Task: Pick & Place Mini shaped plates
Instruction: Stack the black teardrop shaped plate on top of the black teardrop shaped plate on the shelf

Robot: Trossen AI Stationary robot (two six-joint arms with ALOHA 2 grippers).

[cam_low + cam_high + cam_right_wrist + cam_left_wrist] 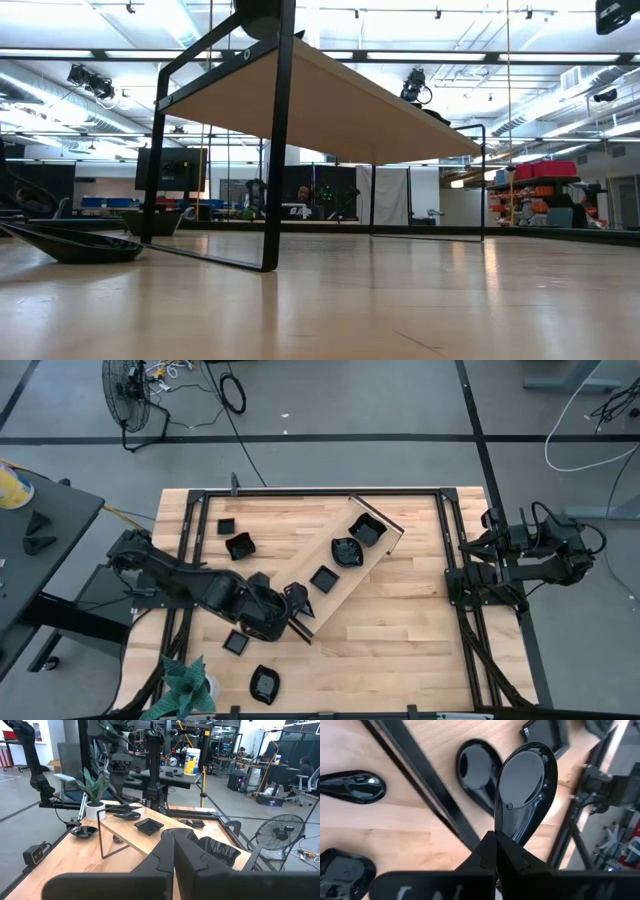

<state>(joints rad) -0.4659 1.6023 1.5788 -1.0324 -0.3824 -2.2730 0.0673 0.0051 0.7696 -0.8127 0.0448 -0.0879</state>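
- Left tool (495, 851) clamped tight on rim of a glossy black teardrop plate (525, 785), plate sticking out ahead of the fingers and held clear of the tabletop (400, 630).
- From overhead, left tool (297, 600) sits at the lower end of the long wood tray (345, 565), which lies diagonally across the tabletop.
- Tray already carries three black plates: square one (323, 578) mid-tray, leaf-like one (346, 551) above it, wavy one (367, 531) at the upper end.
- Loose plates on bare wood: small square (226, 526) and wavy one (240, 545) at upper left, small square (236, 643) near the left arm, rounded one (264, 683) near the front edge.
- Wrist camera shows a second teardrop plate (477, 770) lying under the held one, just past the tray's black end bar.
- Right tool (173, 845) fully closed, holding nothing, parked off the right side of the tabletop.
- Potted plant (185, 685) at the front left corner.
- Standing fan (128, 395) on the floor beyond the tabletop.
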